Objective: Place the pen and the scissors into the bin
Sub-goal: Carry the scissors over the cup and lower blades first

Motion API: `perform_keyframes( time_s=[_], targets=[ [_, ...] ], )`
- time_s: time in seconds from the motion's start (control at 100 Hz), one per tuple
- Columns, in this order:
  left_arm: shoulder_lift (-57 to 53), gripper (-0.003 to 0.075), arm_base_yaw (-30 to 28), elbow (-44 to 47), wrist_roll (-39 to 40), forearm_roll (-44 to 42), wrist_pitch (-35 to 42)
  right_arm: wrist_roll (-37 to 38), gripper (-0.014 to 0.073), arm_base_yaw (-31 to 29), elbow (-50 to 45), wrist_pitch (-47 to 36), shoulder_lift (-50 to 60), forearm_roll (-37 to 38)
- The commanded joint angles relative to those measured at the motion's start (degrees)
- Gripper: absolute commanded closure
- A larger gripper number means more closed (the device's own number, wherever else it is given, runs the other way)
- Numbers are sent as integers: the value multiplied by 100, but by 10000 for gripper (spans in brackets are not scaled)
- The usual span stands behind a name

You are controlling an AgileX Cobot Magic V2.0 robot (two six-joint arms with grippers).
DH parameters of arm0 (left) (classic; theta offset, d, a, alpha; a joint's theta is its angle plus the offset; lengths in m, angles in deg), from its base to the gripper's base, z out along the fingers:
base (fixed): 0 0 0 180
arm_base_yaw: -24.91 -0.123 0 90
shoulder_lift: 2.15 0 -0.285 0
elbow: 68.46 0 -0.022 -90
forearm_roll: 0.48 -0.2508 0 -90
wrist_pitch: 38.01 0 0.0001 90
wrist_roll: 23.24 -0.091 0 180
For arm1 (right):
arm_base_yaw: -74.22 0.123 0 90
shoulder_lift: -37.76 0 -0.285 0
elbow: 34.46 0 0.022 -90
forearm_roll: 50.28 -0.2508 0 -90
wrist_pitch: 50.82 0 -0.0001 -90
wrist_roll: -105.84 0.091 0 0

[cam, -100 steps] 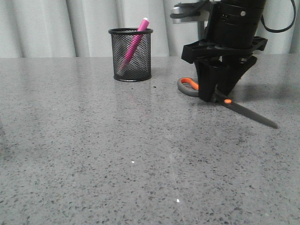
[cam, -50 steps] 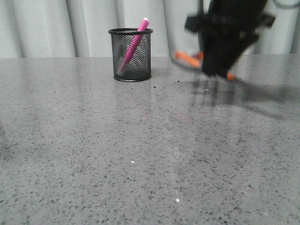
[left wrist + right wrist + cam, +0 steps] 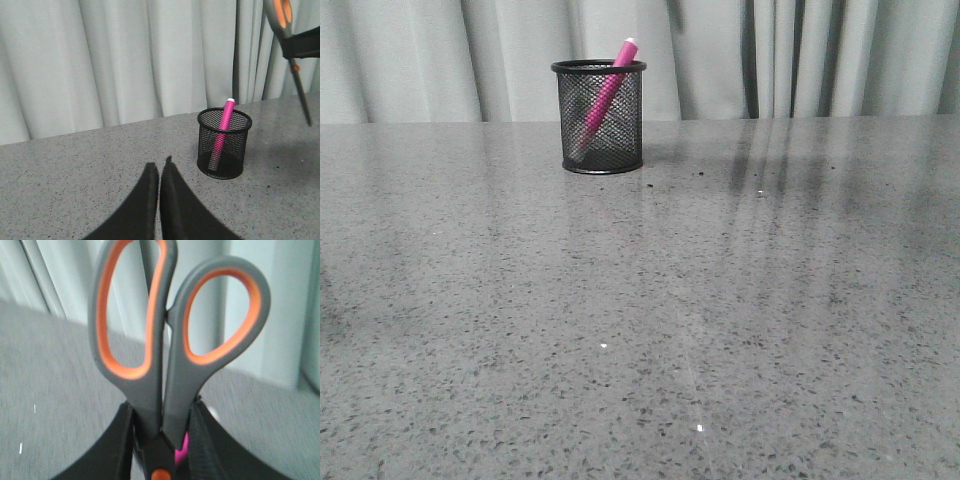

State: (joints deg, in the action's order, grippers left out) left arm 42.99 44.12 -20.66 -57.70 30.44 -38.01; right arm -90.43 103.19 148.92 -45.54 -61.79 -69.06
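Grey speckled surface (image 3: pixel 640 330) stretches wide under pale curtains (image 3: pixel 440 55). Toward the back stands the black mesh bin (image 3: pixel 601 117), upright, the pink pen (image 3: pixel 607 90) leaning inside with its cap poking above the rim. The scissors (image 3: pixel 165 350) hang in the air, blades down, pinched near the pivot by the right claw (image 3: pixel 162 440). The left claw (image 3: pixel 159 175) is pressed together, empty, above the surface.

Left gripper (image 3: pixel 159 172): black fingers pressed together tip to tip, nothing between them, hovering high over the table. Right gripper (image 3: pixel 161 440): lifted out of the front view; fingers (image 3: pixel 202 440) clamped on the scissors (image 3: pixel 165 340) just below the handles, near the pivot, handles up, blades pointing down.
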Motion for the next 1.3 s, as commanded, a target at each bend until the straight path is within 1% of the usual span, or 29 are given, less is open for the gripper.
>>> perform_keyframes(
  time_s=[0.0, 0.1, 0.15, 0.43, 0.64, 0.82, 0.96, 1.13, 1.22, 1.29],
  targets=[
    [-21, 739, -19, -158, 10, 49, 373, -53, 670, 114, 138, -1670, -125, -41],
    [-21, 739, -19, -158, 10, 49, 373, -53, 670, 197, 148, -3006, -546, -41],
    [-21, 739, -19, -158, 10, 49, 373, -53, 670, 197, 160, -3406, -716, -41],
    [-21, 739, -19, -158, 10, 49, 373, -53, 670, 206, 186, -3739, -1231, -41],
    [-21, 739, -19, -158, 10, 49, 373, -53, 670, 206, 186, -3545, -1360, -41],
    [-21, 739, -19, -158, 10, 49, 373, -53, 670, 206, 186, -2985, -1401, -41],
    [-21, 739, -19, -158, 10, 49, 373, -53, 670, 206, 186, -2971, -1552, -41],
    [-21, 739, -19, -158, 10, 49, 373, -53, 670, 206, 186, -2668, -1624, -41],
    [-21, 739, -19, -158, 10, 49, 373, -53, 669, 206, 186, -2654, -1624, -41],
    [-21, 739, -19, -158, 10, 49, 373, -53, 654, 206, 186, -2665, -1624, -41]
  ],
)
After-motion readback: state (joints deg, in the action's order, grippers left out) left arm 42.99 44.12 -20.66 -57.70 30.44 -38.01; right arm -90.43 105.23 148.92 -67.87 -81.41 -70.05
